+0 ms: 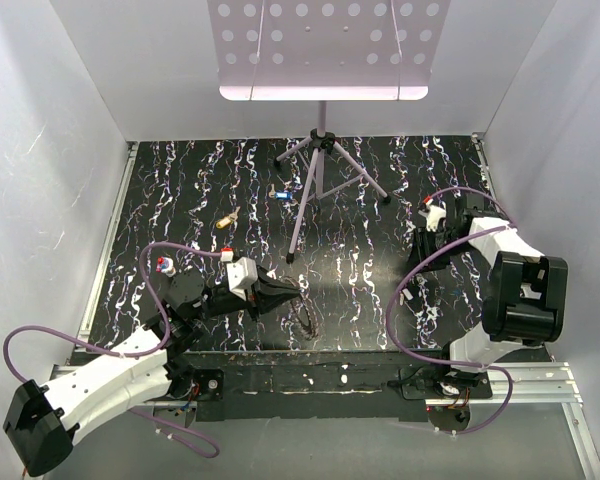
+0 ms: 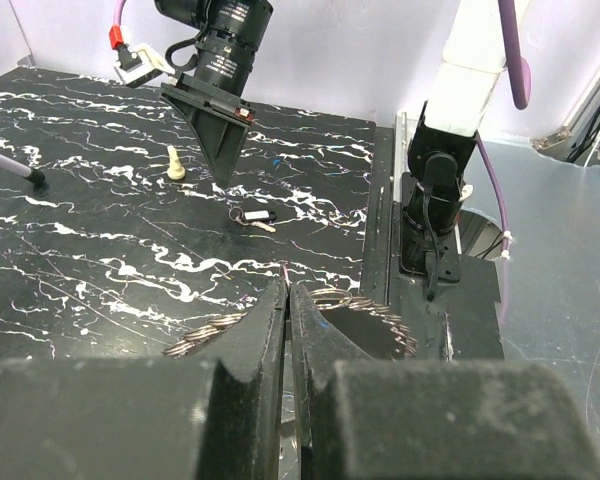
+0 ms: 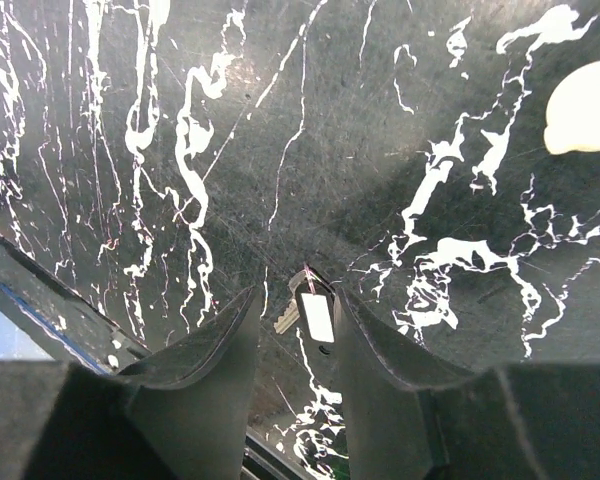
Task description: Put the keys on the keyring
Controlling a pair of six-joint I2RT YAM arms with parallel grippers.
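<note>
Overhead, a tripod stand (image 1: 318, 165) stood mid-table toward the far edge with its legs spread, and loose keys (image 1: 226, 218) lay to its left. Bare table (image 1: 380, 270) showed between the stand and the right edge. By the middle of the near edge, the left claw (image 2: 288, 300) was pinched shut on the rim of the keyring (image 2: 380, 322). The right claw (image 3: 295, 290) hung open, with a black-headed key (image 3: 317, 318) lying between its fingers.

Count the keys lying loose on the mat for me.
4 that I can make out: a black-headed key under the right pincer, a blue-headed key by the tripod, a brass key, and a red-headed key far left. Others may be hidden.
</note>
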